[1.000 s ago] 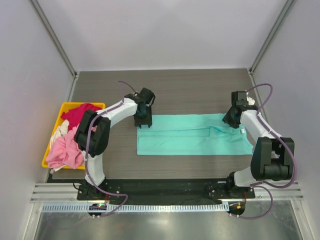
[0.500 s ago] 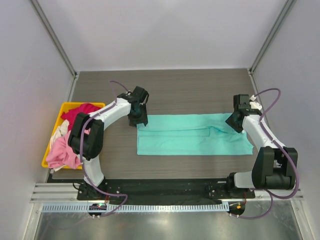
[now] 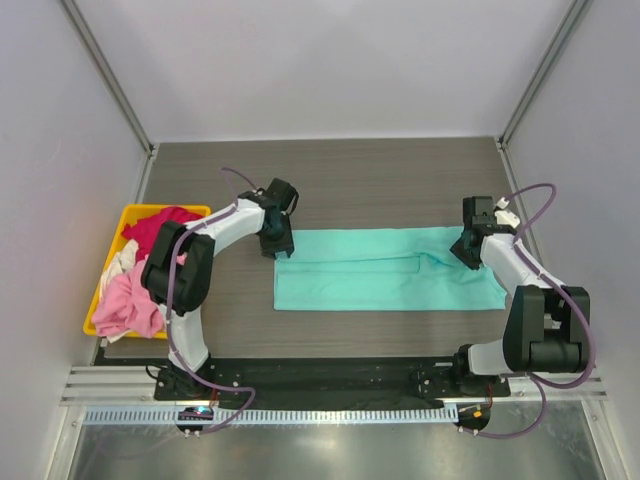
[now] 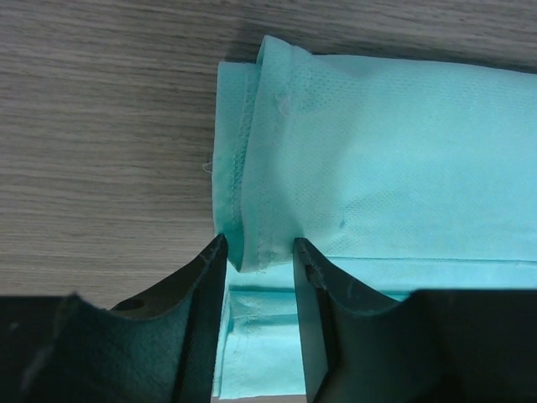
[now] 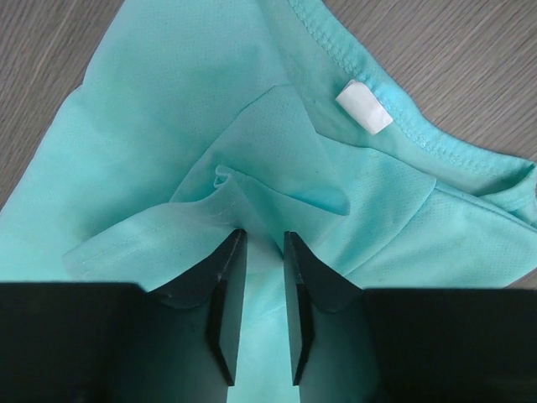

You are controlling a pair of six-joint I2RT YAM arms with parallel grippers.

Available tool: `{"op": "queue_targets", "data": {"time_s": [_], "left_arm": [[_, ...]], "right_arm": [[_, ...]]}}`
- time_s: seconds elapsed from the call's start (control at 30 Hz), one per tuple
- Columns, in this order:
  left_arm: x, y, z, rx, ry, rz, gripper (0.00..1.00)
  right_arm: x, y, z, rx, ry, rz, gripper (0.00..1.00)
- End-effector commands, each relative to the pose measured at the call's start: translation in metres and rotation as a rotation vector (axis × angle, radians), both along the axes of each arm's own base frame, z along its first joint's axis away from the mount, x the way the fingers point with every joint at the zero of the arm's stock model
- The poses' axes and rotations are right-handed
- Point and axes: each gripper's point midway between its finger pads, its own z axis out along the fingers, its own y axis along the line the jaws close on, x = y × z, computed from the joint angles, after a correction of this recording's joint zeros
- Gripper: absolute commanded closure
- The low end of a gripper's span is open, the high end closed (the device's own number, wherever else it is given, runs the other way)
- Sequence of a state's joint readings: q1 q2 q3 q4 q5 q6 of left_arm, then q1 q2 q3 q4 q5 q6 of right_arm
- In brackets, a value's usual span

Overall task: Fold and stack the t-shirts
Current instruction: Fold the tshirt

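Observation:
A teal t-shirt point(image 3: 385, 270) lies folded into a long strip across the middle of the table. My left gripper point(image 3: 278, 243) is at its far left corner. In the left wrist view point(image 4: 258, 245) the jaws stand close together on a raised fold of the teal hem point(image 4: 252, 210). My right gripper point(image 3: 466, 248) is at the far right end, and its jaws point(image 5: 263, 235) are closing on a puckered ridge of teal cloth point(image 5: 168, 109) below the collar's white label point(image 5: 363, 109). The pink point(image 3: 130, 300), magenta-red point(image 3: 155, 228) and whitish point(image 3: 122, 258) shirts lie bunched in the bin.
A yellow plastic bin point(image 3: 130, 208) stands at the table's left edge. Dark wood tabletop point(image 3: 380, 180) lies behind the shirt and a strip of it in front. White walls and metal posts close in the back and both sides.
Both grippers drew slightly outward from the shirt's far corners, then came back in a little. The left ended left of its start, the right just nearer. The teal shirt stayed flat.

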State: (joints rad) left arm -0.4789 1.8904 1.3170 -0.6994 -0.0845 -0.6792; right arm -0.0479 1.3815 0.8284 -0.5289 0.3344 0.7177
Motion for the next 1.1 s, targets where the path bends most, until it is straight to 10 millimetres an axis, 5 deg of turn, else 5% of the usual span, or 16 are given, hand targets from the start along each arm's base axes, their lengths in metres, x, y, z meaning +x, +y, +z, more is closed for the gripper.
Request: {"op": "queue_targets", "data": {"time_s": [0.0,0.13,0.27,0.73,1.07], "left_arm": [[0.007,-0.001,-0.001,-0.019,-0.019,0.02,0.62],[0.008,0.001,0.001,-0.014,-0.025,0.027,0.83],[0.008,0.002,0.005,-0.012,-0.024,0.031,1.0],[0.006,0.001,0.038,-0.047,-0.072,0.032,1.0],[-0.011,0.006,0.012,-0.032,-0.015,0.03,1.0]], "right_arm": [[0.011,-0.009,0.004,-0.036,-0.048,-0.032,0.71],[0.012,-0.012,0.01,-0.055,-0.063,-0.023,0.96],[0.012,-0.013,0.02,-0.068,-0.089,-0.014,0.99],[0.002,-0.019,0.044,-0.111,-0.123,-0.005,0.99],[-0.016,-0.02,0.03,-0.126,-0.056,0.01,0.99]]}}
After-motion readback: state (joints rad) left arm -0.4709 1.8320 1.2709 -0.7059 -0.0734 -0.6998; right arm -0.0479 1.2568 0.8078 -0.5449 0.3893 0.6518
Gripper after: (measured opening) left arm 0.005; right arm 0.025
